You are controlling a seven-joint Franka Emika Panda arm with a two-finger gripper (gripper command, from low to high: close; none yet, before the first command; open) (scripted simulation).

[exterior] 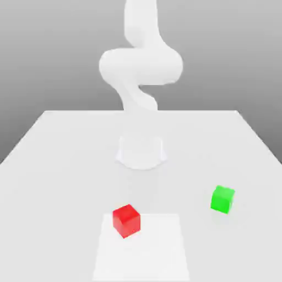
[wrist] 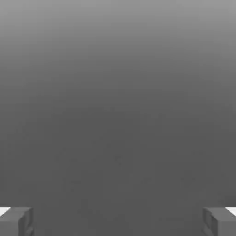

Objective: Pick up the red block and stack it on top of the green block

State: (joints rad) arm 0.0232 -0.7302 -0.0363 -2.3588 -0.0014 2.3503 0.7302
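Note:
The red block (exterior: 126,220) sits on the white table (exterior: 55,165) near its front edge, a little toward the exterior view's left. The green block (exterior: 222,199) rests on the table apart from it, toward the exterior view's right and slightly farther back. In the hand view my gripper (wrist: 118,222) is open, its two grey fingertips (wrist: 16,221) standing far apart with nothing between them and a plain grey background beyond. The white arm (exterior: 140,63) rises high above the table behind both blocks.
The arm's round base (exterior: 141,151) stands at the middle of the table, behind the blocks. A lighter square patch (exterior: 160,253) marks the tabletop under and in front of the red block. The table's edges run along both sides.

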